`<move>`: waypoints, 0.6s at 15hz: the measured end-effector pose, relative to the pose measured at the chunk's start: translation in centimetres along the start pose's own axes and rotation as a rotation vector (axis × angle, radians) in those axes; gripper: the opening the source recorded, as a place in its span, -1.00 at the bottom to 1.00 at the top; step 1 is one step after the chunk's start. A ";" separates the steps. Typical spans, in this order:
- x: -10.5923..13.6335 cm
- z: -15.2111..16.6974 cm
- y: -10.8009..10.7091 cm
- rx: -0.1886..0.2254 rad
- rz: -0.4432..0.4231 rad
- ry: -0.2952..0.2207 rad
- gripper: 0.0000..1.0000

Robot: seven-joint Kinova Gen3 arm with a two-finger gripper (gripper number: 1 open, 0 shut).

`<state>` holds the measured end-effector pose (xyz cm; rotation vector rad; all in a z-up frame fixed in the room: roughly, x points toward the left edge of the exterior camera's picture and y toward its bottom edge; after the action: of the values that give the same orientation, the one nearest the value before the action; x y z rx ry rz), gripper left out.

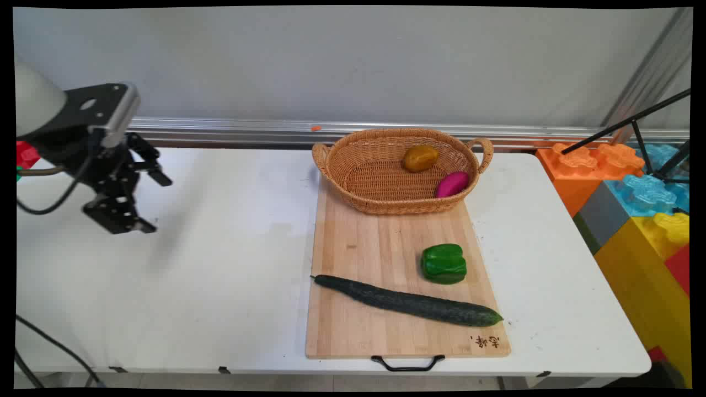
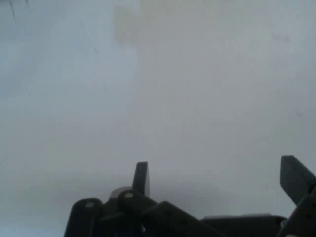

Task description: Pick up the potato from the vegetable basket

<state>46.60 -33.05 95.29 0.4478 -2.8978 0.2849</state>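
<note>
My black gripper (image 1: 157,201) hangs above the bare left part of the white table (image 1: 220,264), open and holding nothing. In the hand view the gripper (image 2: 217,173) shows its two fingers spread wide over plain white tabletop. Far to its right lies a wooden cutting board (image 1: 358,248). On the board rest a long dark cucumber (image 1: 411,302) and a green bell pepper (image 1: 443,263). A wicker basket (image 1: 353,176) stands at the board's far end, holding a brownish-yellow fruit (image 1: 420,158) and a magenta one (image 1: 452,184).
Large orange, blue and yellow toy blocks (image 1: 634,187) stand off the table's right edge, with black tripod legs (image 1: 634,118) above them. A metal rail (image 1: 248,129) runs along the wall behind. A black cable (image 1: 49,342) hangs at the front left.
</note>
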 end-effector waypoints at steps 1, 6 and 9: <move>0.4 0.4 -0.3 0.004 -0.009 0.027 1.00; 5.7 2.7 -3.3 0.060 -0.076 0.204 1.00; 9.3 3.4 -5.1 0.102 -0.080 0.267 1.00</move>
<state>38.94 -41.20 94.88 0.4987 -2.6076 0.4457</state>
